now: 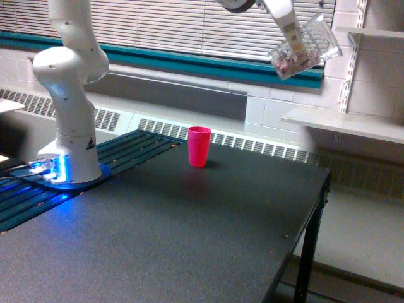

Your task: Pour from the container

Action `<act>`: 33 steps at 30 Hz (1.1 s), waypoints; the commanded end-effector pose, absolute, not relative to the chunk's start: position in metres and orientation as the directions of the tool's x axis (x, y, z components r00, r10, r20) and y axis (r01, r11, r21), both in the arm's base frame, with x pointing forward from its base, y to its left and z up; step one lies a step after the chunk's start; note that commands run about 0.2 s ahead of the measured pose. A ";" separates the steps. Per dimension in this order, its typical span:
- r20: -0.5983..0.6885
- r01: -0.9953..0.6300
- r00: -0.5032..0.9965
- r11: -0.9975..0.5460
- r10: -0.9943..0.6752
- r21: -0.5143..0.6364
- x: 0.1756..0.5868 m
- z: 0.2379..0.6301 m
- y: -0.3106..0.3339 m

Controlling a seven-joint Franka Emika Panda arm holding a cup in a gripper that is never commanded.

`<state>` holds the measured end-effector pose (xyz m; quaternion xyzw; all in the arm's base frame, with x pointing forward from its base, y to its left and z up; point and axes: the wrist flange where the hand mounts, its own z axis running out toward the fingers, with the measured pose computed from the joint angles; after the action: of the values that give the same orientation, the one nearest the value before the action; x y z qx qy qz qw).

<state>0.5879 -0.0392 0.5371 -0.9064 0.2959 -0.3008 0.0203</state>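
Claw (291,31) clamped on clear plastic container (307,48), tilted, pinkish bits inside.

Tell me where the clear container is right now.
The clear container hangs tilted in the gripper at the exterior view's upper right, high above the table, rightward of the pink cup.

There is one robot arm (69,95). There is one end effector (291,31). It holds one clear container (306,49) with little pink bits inside, too many and too small to count. One pink cup (199,146) stands on one bench (189,240). Two shelves (347,123) hang on the wall.
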 end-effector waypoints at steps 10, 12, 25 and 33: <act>0.607 -0.437 0.627 -0.865 -0.488 -0.245 0.569 0.585 -0.004; 0.613 -0.419 0.635 -0.876 -0.470 -0.238 0.568 0.583 0.006; 0.649 -0.287 0.694 -0.946 -0.313 -0.149 0.549 0.558 0.096; 0.671 -0.182 0.713 -0.978 -0.203 -0.103 0.524 0.544 0.162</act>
<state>0.5431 0.1138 0.5396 -0.9287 0.1265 -0.3486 -0.0020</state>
